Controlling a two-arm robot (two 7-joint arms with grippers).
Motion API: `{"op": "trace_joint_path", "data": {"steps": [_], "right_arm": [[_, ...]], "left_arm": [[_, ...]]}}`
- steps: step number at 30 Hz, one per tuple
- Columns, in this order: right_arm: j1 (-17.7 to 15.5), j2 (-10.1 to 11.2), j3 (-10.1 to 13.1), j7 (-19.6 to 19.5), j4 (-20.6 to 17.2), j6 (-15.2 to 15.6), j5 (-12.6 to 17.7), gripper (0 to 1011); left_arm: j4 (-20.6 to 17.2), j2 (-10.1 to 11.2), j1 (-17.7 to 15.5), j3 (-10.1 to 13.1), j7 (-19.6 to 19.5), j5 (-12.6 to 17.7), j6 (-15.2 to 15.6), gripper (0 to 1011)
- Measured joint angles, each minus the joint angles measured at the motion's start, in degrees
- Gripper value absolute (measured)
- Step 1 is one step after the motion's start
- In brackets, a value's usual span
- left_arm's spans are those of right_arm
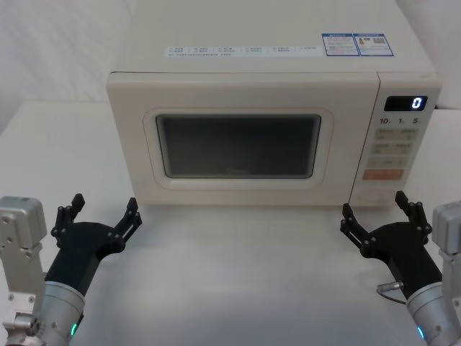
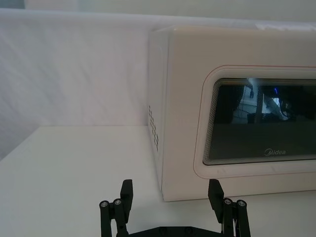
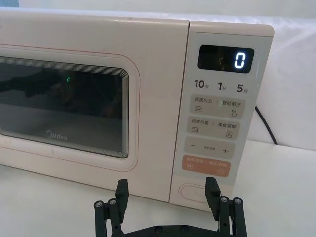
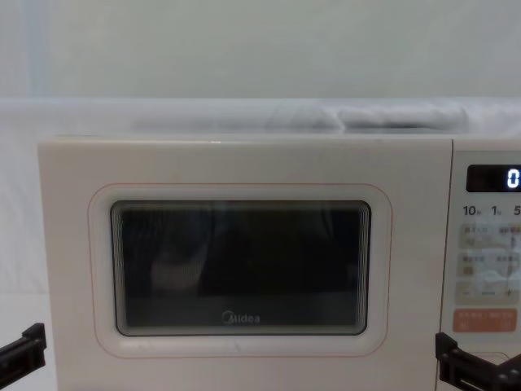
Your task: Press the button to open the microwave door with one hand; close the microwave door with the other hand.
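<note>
Cream box-shaped microwave (image 1: 216, 65) sits on the white table (image 1: 238, 274), centred in front of the robot. Its large cream door panel with dark rounded-rectangle window, the microwave door (image 1: 238, 144), is shut flush with the front; grey "Midea" logo visible at the bottom of the window. Control panel on the right side, display (image 1: 405, 103) reads 0. The wide cream pill-shaped button (image 3: 194, 190) sits at the bottom of that panel, just below the orange rectangular key (image 3: 207, 164).

Left black angular plastic gripper (image 1: 101, 211) hovers low near the door's lower left corner, fingers apart, touching nothing. Right black angular plastic gripper (image 1: 380, 210) hovers just in front of the button, fingers apart, not in contact.
</note>
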Motion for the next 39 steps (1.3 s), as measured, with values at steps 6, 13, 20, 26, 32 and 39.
{"op": "trace_joint_path", "data": {"steps": [6, 13, 20, 26, 32, 39], "right_arm": [[0.0, 0.0, 0.0, 0.0, 0.0, 0.0, 0.0, 1002], [0.0, 0.0, 0.0, 0.0, 0.0, 0.0, 0.0, 1002], [0.0, 0.0, 0.0, 0.0, 0.0, 0.0, 0.0, 1002], [0.0, 0.0, 0.0, 0.0, 0.0, 0.0, 0.0, 1002], [0.0, 0.0, 0.0, 0.0, 0.0, 0.0, 0.0, 960], [0.0, 0.0, 0.0, 0.0, 0.0, 0.0, 0.0, 797]], "left_arm": [[0.0, 0.0, 0.0, 0.0, 0.0, 0.0, 0.0, 1001], [0.0, 0.0, 0.0, 0.0, 0.0, 0.0, 0.0, 1001], [0.0, 0.0, 0.0, 0.0, 0.0, 0.0, 0.0, 1001], [0.0, 0.0, 0.0, 0.0, 0.0, 0.0, 0.0, 1001], [0.0, 0.0, 0.0, 0.0, 0.0, 0.0, 0.0, 1001], [0.0, 0.0, 0.0, 0.0, 0.0, 0.0, 0.0, 1001]]}}
